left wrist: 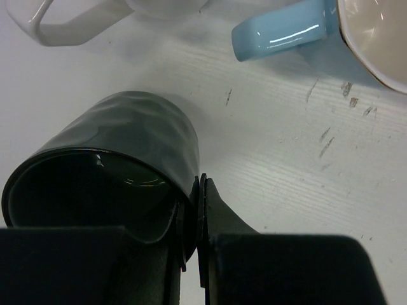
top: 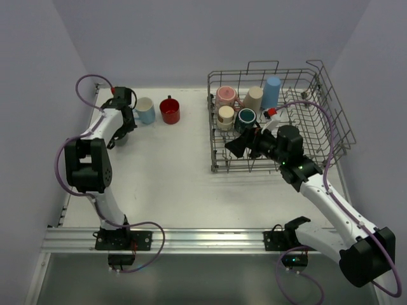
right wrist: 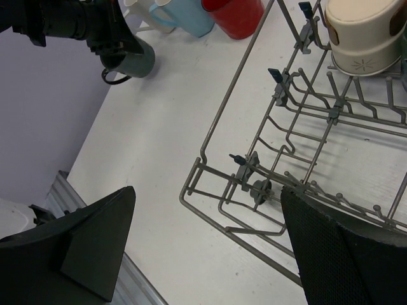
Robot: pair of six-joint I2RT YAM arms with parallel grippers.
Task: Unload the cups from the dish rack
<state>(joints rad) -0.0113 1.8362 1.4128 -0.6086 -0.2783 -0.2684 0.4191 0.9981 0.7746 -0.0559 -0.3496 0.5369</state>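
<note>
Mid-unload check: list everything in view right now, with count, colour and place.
dish rack: one, grey wire, right side of the table
cups in the rack: five, far-left part; speckled pink cup, beige cup, tall blue tumbler, cream cup, dark teal mug
cups on the table: four, far-left area; light blue mug, red mug, white mug, dark teal cup
table: one, white
left claw: black, shut on the dark teal cup's wall
right claw: black, open, above the rack's near-left corner
</note>
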